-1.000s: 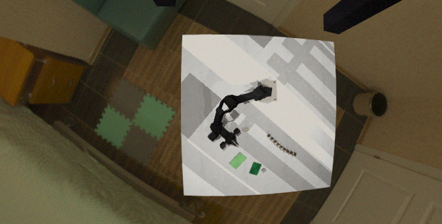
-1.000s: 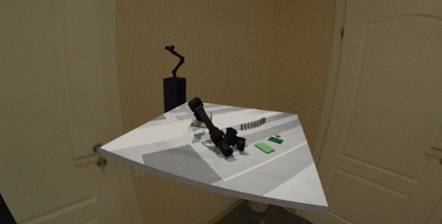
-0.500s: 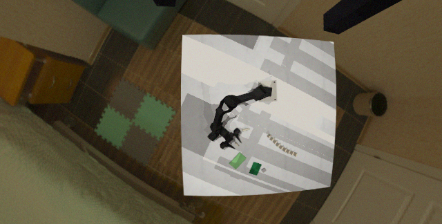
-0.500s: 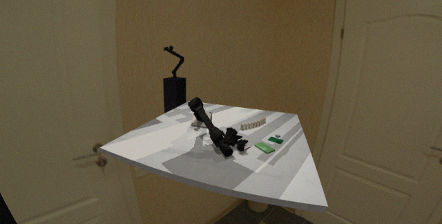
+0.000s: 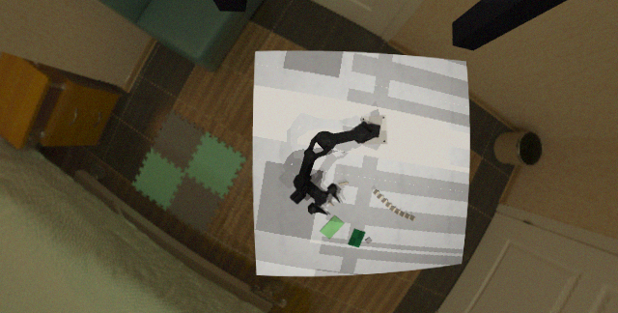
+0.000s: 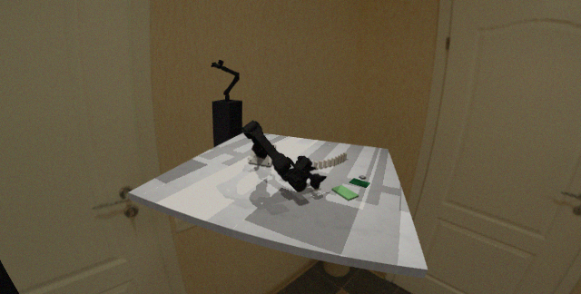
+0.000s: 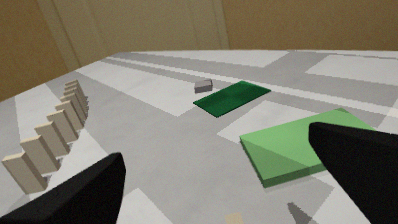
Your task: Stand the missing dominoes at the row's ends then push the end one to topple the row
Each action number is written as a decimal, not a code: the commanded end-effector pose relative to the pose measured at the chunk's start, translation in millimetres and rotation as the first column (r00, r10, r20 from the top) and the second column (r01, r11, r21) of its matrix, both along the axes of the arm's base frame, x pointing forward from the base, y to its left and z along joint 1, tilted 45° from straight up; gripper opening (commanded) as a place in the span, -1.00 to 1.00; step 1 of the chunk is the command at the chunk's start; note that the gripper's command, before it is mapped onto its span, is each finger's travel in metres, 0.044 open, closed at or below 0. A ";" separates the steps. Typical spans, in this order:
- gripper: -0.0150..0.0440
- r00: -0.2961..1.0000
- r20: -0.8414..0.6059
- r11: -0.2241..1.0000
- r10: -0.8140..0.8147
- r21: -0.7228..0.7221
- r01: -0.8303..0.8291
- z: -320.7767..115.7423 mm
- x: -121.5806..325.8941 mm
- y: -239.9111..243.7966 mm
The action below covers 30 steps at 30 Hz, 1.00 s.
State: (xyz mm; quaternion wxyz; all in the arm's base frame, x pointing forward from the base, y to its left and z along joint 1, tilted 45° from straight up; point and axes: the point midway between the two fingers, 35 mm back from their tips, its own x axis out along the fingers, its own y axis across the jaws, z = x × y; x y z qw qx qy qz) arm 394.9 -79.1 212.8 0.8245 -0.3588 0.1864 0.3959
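Observation:
A curved row of beige dominoes (image 5: 395, 209) (image 6: 330, 163) (image 7: 51, 139) stands upright; its near end is at the left of the wrist view. My gripper (image 5: 332, 206) (image 6: 320, 174) (image 7: 218, 146) is open wide, with nothing gripped, to the left of the row in the top view. A loose beige domino (image 7: 233, 218) shows only partly at the bottom edge of the wrist view, between the spread fingers; its pose is unclear. Another beige domino (image 5: 343, 184) is beside the gripper, on the side toward the arm's base, and seems to lie flat.
A light green block (image 5: 332, 227) (image 6: 345, 192) (image 7: 295, 145) lies flat just beyond the fingers, partly behind the right finger in the wrist view. A dark green flat piece (image 5: 356, 238) (image 6: 359, 182) (image 7: 232, 98) and a small grey block (image 5: 368, 240) (image 6: 362, 177) (image 7: 203, 86) lie farther off.

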 end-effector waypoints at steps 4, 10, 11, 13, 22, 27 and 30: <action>1.00 0.859 -0.399 0.937 -0.321 -0.004 0.348 -17.4 15.5 35.1; 1.00 0.505 -0.555 0.693 -0.661 -0.192 0.695 -26.2 18.8 59.7; 1.00 0.441 -0.553 0.638 -0.706 -0.226 0.736 -27.1 18.2 61.7; 1.00 0.295 -0.525 0.500 -0.798 -0.305 0.811 -29.4 15.9 62.0; 1.00 -0.170 -0.221 -0.078 -0.960 -0.372 0.925 -10.3 7.0 47.0; 1.00 -0.334 -0.073 -0.309 -0.940 -0.240 0.920 10.8 5.4 39.5; 1.00 -0.375 -0.053 -0.359 -0.926 -0.189 0.914 16.1 5.4 38.5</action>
